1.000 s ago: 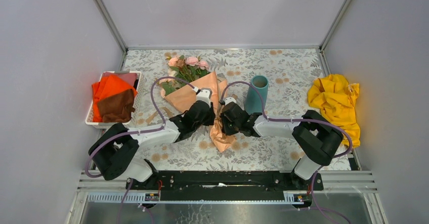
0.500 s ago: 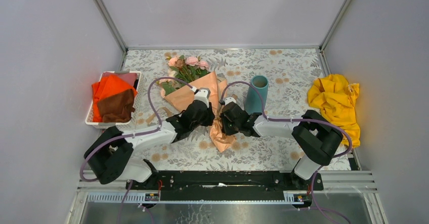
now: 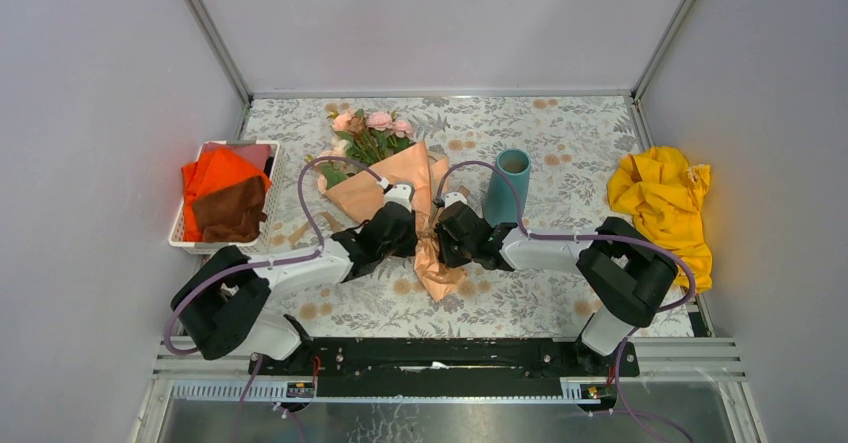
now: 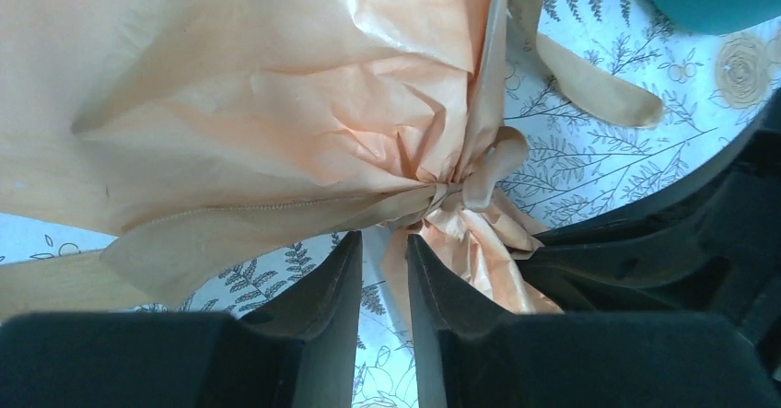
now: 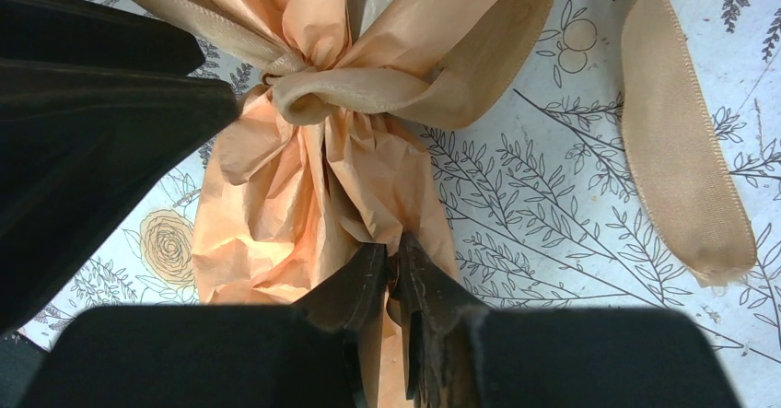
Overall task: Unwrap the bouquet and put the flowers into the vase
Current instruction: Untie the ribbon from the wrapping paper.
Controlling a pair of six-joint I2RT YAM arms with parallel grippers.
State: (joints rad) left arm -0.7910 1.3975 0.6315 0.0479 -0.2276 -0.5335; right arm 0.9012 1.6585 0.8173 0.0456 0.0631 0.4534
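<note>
While both arms reach into the middle of the table (image 3: 560, 298), a white basket (image 3: 200, 246) sits far to the left. It has an orange cloth (image 3: 212, 171) and a brown cloth (image 3: 232, 213) in it.

Next comes the bouquet (image 3: 390, 178), lying flat. Its flowers (image 3: 372, 128) point to the back, and its peach paper is squeezed thin near the front. A tan ribbon (image 5: 368, 90) is tied in a knot around the thin part.

The left gripper (image 4: 385, 242) is right at that knot. Its fingers are only a little apart with a bit of paper in the gap, and I cannot tell if they pinch it.

The right gripper (image 5: 393, 253) is just beside it. Its fingers are nearly together and pinch the crinkled paper tail of the bouquet.

Further right, the blue vase (image 3: 508, 188) stands up near the bouquet. A yellow cloth (image 3: 660, 198) lies at the far right.
</note>
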